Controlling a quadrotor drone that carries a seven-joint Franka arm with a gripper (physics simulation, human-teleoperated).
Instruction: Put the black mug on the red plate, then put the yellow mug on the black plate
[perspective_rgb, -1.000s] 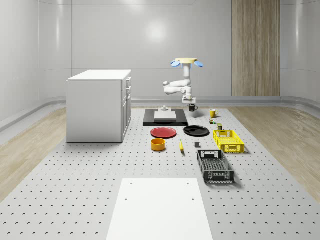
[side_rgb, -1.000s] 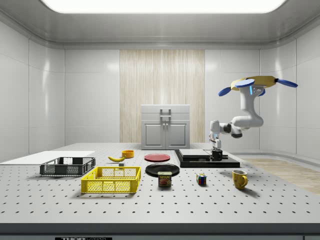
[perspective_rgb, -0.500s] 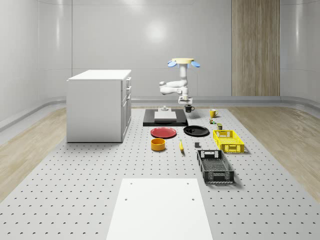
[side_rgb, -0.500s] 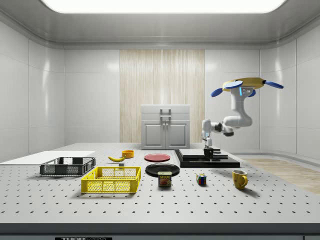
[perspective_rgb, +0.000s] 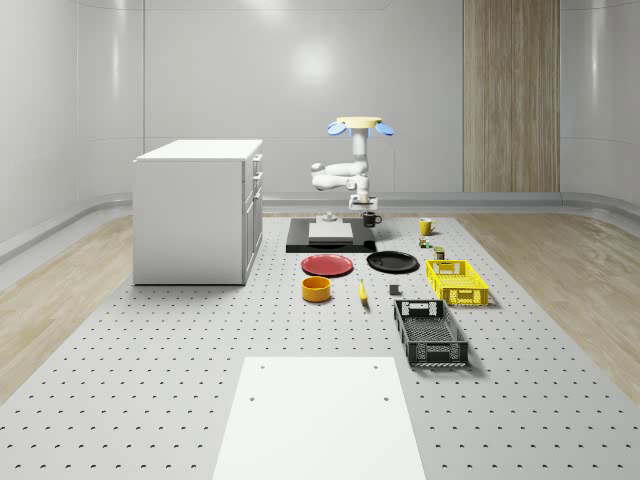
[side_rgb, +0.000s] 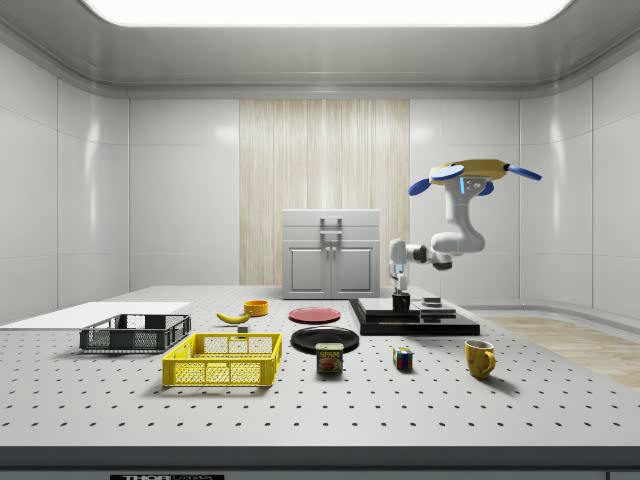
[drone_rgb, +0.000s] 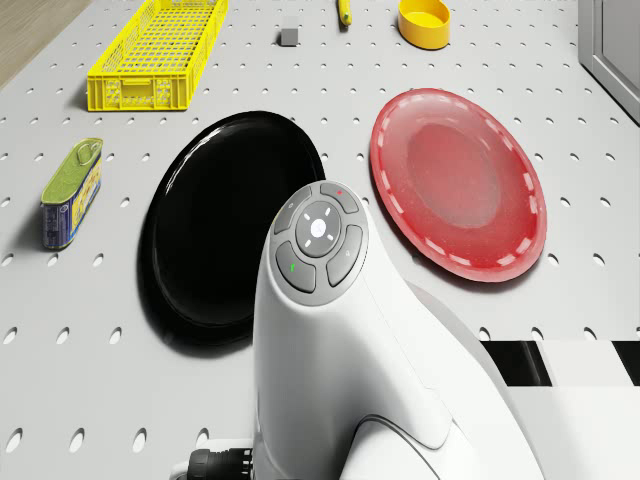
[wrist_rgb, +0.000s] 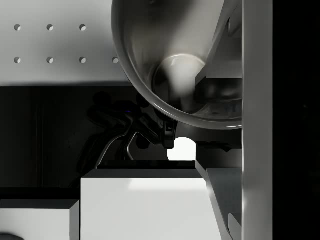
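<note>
Carriage leg: I have the glossy black mug (perspective_rgb: 371, 218) pinched in the two-finger gripper (perspective_rgb: 366, 212), hanging clear above the black slab (perspective_rgb: 330, 243) near the table's far edge so it snags nothing. My drone (perspective_rgb: 358, 125) hovers over it. The round red plate (perspective_rgb: 327, 265) waits just beyond.

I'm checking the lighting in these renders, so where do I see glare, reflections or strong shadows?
Whole-scene view: a soft bright patch of glare on the back wall. Side view: a ceiling light panel glows nearly white. Wrist view: the mug has a shiny inside with a bright highlight, over a dark glossy surface with reflections. Drone view: the red plate looks glossy, the black plate almost featureless.
</note>
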